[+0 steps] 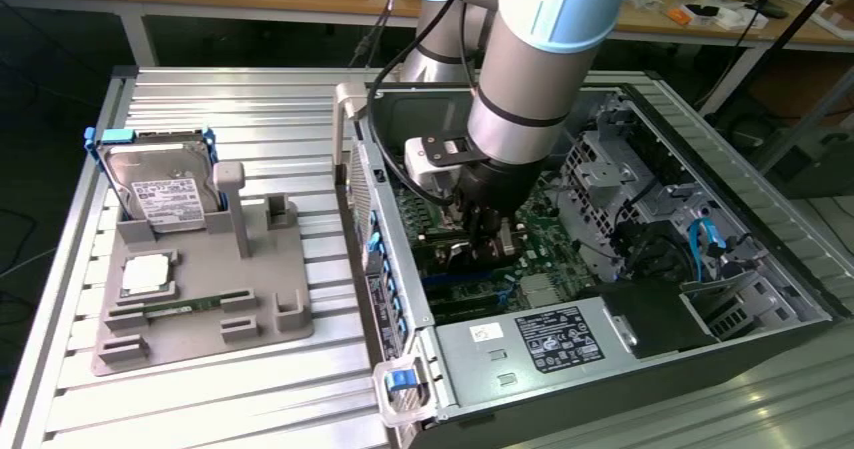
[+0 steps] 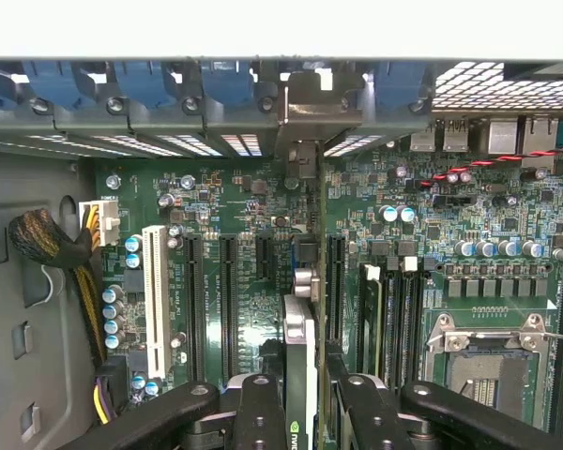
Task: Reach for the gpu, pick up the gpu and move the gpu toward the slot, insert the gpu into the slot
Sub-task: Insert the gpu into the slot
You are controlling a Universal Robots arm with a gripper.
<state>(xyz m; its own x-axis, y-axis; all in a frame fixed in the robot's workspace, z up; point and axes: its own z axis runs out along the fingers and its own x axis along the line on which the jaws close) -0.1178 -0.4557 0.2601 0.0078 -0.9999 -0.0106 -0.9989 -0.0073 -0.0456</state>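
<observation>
My gripper (image 2: 305,422) reaches down into the open computer case (image 1: 747,279), over the green motherboard (image 2: 253,216). It is shut on the gpu (image 2: 300,352), which I see edge-on as a slim card running from between the black fingers (image 2: 260,412) towards the case's rear wall. The card's pale metal bracket end (image 2: 300,159) stands against the rear openings. The card lies along the line of the slot (image 2: 302,248), of which a short blue stretch shows beside it. How deep the card sits in it cannot be told. In the exterior view the gripper (image 1: 481,237) is low inside the case, beside its left wall.
Black slots (image 2: 227,300) and a white slot (image 2: 154,291) flank the card, with memory slots (image 2: 394,319) and the processor socket (image 2: 488,352) beyond. A cable bundle (image 2: 61,253) hangs nearby. A grey fixture (image 1: 200,299) at the exterior view's left holds a hard drive (image 1: 160,191).
</observation>
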